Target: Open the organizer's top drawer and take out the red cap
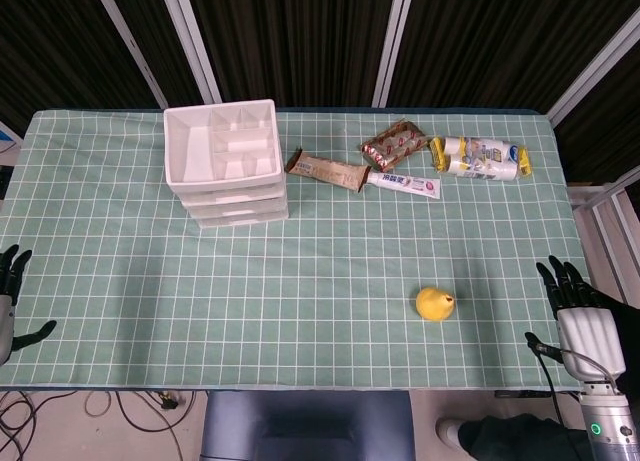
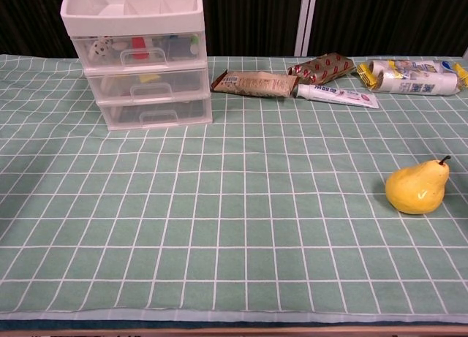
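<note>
The right hand (image 1: 577,316), a grey and black robot hand, hangs just off the near right corner of the desk with its dark fingers spread apart and nothing in it. The left hand (image 1: 10,303) shows only partly at the left border of the head view, over the near left part of the desk, its fingers apart and holding nothing; the chest view shows neither hand.

The desk is covered by a green cloth with a white grid (image 1: 300,281). Nearest the right hand, a yellow pear (image 2: 417,187) lies on its side toward the near right part of the desk. Well apart from both hands, the white plastic three-drawer organizer (image 2: 139,59) stands near the far left corner, with an open divided tray on its top. Its clear top drawer (image 2: 142,50) is closed, and through the front a red thing shows that may be the red cap (image 2: 150,54), though I cannot tell for sure.

Just right of the organizer along the far edge lie a brown snack bar wrapper (image 2: 254,83), a white toothpaste tube (image 2: 336,95), a reddish-brown snack packet (image 2: 322,67) and a white and yellow plastic pack (image 2: 409,75)
</note>
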Available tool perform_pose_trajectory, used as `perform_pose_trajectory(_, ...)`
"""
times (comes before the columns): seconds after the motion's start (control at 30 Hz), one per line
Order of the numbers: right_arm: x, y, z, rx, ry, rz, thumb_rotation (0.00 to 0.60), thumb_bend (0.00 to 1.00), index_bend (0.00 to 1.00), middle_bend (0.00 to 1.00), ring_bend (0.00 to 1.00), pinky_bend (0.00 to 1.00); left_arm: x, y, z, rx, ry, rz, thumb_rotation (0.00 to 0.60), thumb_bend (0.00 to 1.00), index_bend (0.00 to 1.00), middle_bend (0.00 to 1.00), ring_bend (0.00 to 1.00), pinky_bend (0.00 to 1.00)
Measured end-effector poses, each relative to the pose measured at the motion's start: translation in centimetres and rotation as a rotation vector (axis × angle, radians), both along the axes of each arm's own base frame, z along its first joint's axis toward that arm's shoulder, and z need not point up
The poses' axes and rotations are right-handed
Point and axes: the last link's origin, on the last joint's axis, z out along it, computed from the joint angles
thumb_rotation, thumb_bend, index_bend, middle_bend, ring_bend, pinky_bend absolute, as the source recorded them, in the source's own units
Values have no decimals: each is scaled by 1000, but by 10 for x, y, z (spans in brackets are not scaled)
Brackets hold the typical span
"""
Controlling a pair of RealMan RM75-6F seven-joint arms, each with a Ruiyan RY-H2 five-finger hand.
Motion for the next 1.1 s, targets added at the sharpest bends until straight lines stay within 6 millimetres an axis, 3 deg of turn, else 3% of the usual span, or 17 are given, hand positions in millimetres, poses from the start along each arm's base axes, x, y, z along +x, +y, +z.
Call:
perform_pose_trajectory(0.03,0,0,0,1,-1,-2,600,62,0,0,0,229,2,1,0,-2,-1,-7,600,212,0,202,223,330)
perform_pose_trajectory(0.1,-1,0,0,1,-4,-4,600,62,0,0,0,229,5,3,0,-3,-7,-22,600,323,0,539,552,636)
perform_pose_trajectory(0.2,-1,-1,0,3,-9,-6,600,62,0,0,0,229,16,10,-2,4,-45,-45,600,392,0,788,774,799)
perform_pose_trajectory(0.3,-1,-1,0,9,-14,-6,600,62,0,0,0,229,30,19,-8,-13,-126,-48,600,422,0,888,864,850)
perform_pose_trajectory(0.47,0,-1,-1,16,-21,-6,600,63,0,0,0,229,66,40,-28,-96,-331,-6,600,457,0,953,922,896)
perform_pose_trajectory(0.83,-1,-1,0,25,-51,-28,600,64,0,0,0,229,144,92,-86,-268,-764,93,600,469,0,980,945,934)
perform_pose_trajectory(0.93,-1,-1,0,28,-58,-33,600,65,0,0,0,229,168,106,-105,-313,-847,92,600,473,0,981,945,934)
perform_pose_trajectory(1.1,-2,-1,0,29,-69,-41,600,66,0,0,0,229,187,124,-130,-345,-894,108,600,473,0,981,945,934)
